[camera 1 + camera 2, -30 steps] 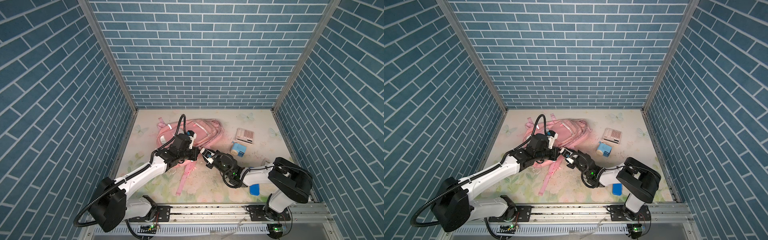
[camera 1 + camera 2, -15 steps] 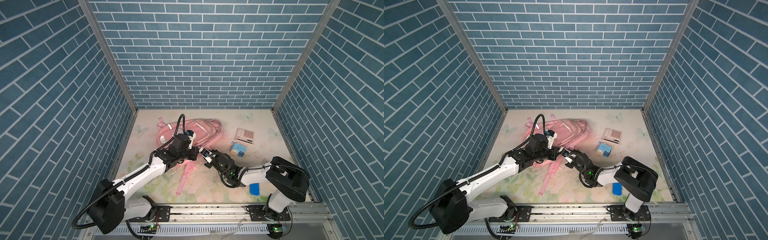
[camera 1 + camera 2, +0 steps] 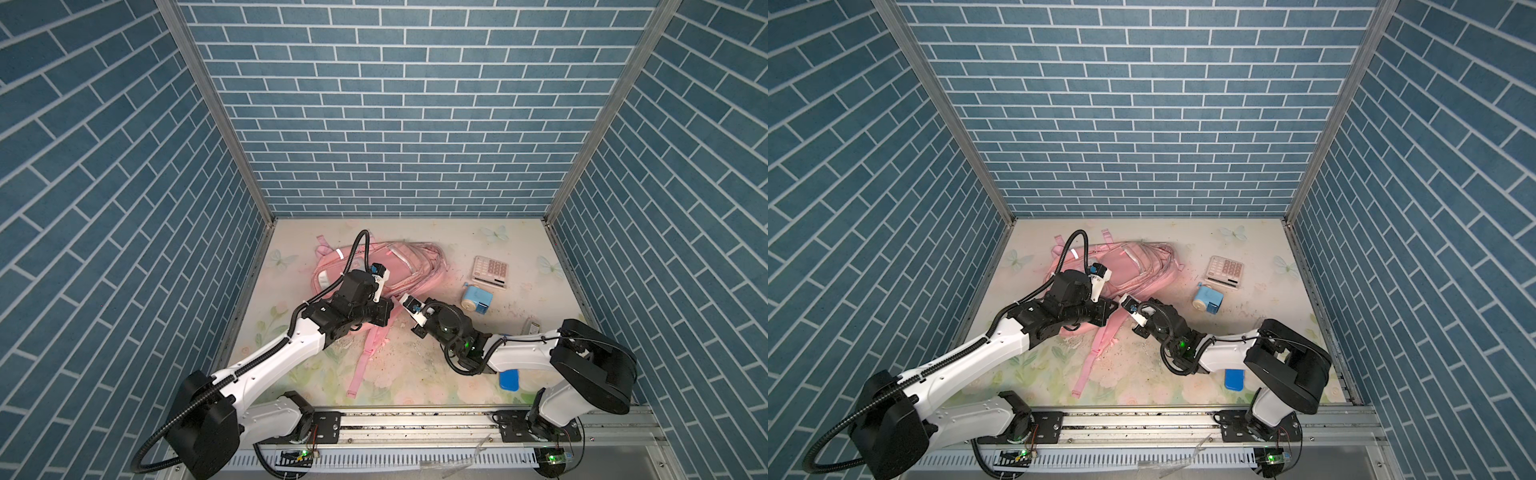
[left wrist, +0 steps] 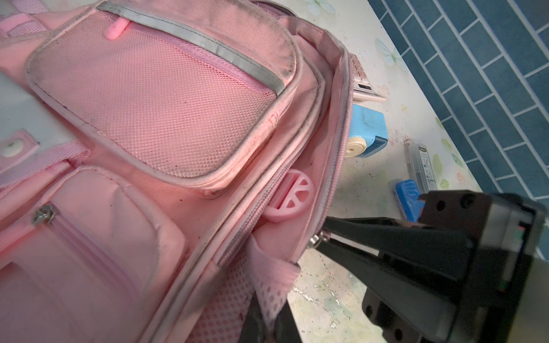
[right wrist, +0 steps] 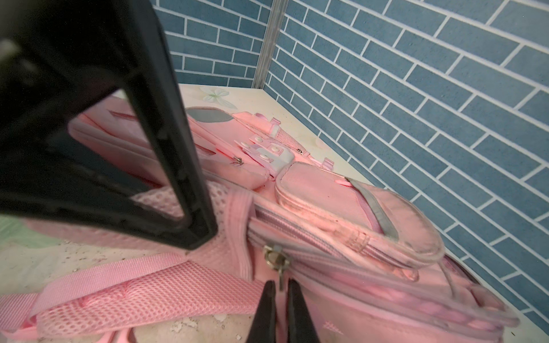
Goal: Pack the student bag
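While gripping the pink fabric backpack's (image 4: pixel 166 118) mesh side pocket, my left claw (image 4: pixel 269 316) is pressing together. My right claw (image 5: pixel 280 286) is pinching its metal zipper pull (image 5: pixel 274 259).

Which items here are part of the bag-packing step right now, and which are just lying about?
In use: student bag, zip pull pinched by right gripper, left gripper clamping its mesh side pocket.
Lying about, untouched: calculator, blue sharpener, blue eraser, clear case.
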`<action>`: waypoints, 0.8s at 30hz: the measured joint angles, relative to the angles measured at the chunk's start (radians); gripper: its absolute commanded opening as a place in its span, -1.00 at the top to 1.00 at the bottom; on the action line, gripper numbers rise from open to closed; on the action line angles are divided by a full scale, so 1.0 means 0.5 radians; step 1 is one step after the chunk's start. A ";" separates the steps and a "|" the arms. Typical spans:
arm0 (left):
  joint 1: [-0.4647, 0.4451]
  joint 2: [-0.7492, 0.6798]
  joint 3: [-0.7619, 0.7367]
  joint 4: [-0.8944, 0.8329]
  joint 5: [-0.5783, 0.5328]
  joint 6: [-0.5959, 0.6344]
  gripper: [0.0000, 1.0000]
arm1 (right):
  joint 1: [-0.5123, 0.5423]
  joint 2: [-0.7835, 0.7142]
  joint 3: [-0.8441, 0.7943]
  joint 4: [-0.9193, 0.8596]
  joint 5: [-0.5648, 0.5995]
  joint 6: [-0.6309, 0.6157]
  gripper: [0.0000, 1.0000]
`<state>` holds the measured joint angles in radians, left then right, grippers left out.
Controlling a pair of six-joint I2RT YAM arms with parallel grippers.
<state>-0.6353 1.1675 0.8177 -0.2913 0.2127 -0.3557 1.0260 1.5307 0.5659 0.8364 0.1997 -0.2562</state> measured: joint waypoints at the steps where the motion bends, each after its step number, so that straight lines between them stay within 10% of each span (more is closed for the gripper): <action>1: 0.004 -0.010 0.000 -0.008 -0.004 0.019 1.00 | -0.009 -0.022 -0.001 -0.031 -0.010 0.020 1.00; 24: 0.045 -0.092 -0.202 -0.070 -0.143 0.385 1.00 | -0.571 -0.187 0.006 -0.607 -0.372 0.422 1.00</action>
<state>-0.6128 1.1217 0.7166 -0.3264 0.1413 -0.1635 0.7403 1.4372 0.5690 0.5327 0.0135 -0.0452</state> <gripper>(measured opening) 0.086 0.086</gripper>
